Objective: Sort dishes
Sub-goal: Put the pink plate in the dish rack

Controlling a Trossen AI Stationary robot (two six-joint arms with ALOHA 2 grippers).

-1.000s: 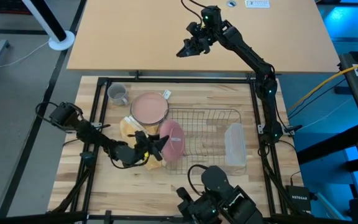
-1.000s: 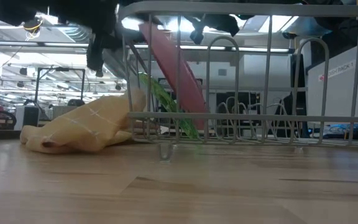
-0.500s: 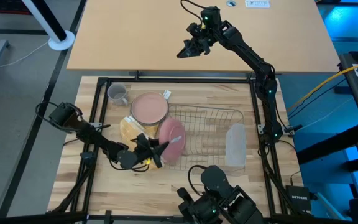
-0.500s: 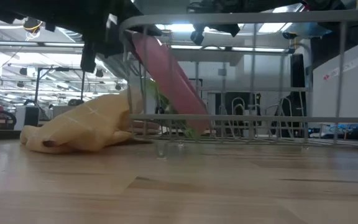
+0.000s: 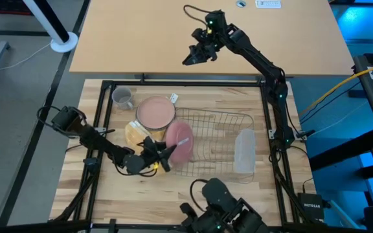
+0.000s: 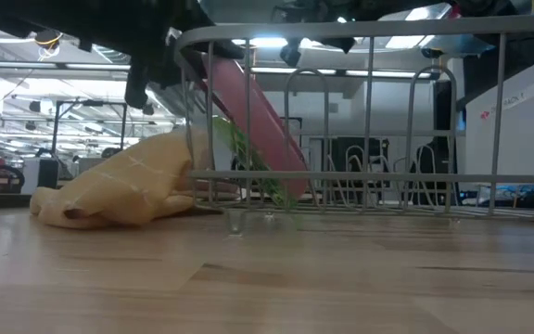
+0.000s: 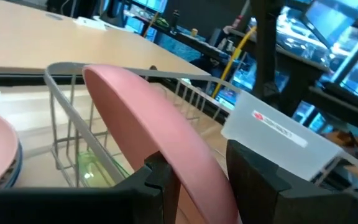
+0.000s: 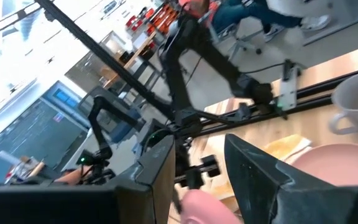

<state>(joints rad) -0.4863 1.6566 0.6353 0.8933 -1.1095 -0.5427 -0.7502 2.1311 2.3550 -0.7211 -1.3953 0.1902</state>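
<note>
From above, my left gripper (image 5: pixel 162 154) sits just left of centre in the frame, its fingers pinching the rim of the pink plate (image 5: pixel 180 144), which leans at the left end of the wire rack (image 5: pixel 220 139). The pink bowl (image 5: pixel 155 113) lies above it in the picture, the grey mug (image 5: pixel 122 98) toward the upper left, the yellow cloth (image 5: pixel 135 134) touching the rack. My right gripper (image 5: pixel 193 57) hangs at top centre over the far counter (image 5: pixel 141 39); its fingers are part open.

At counter height, the plate (image 6: pixel 248 100) slants steeply between the wires with the green bowl (image 6: pixel 248 160) beneath it. If I release now, I judge it may slide down onto that bowl or tip flat instead of seating in a slot.

Through my left wrist camera, my fingers (image 7: pixel 160 177) clamp the plate (image 7: pixel 151 121) near its edge; a slip there could drop it, or a push could drag the light rack (image 7: pixel 67 112).

My right wrist camera shows the mug (image 8: pixel 356 106) and bowl (image 8: pixel 337 165) untouched.
</note>
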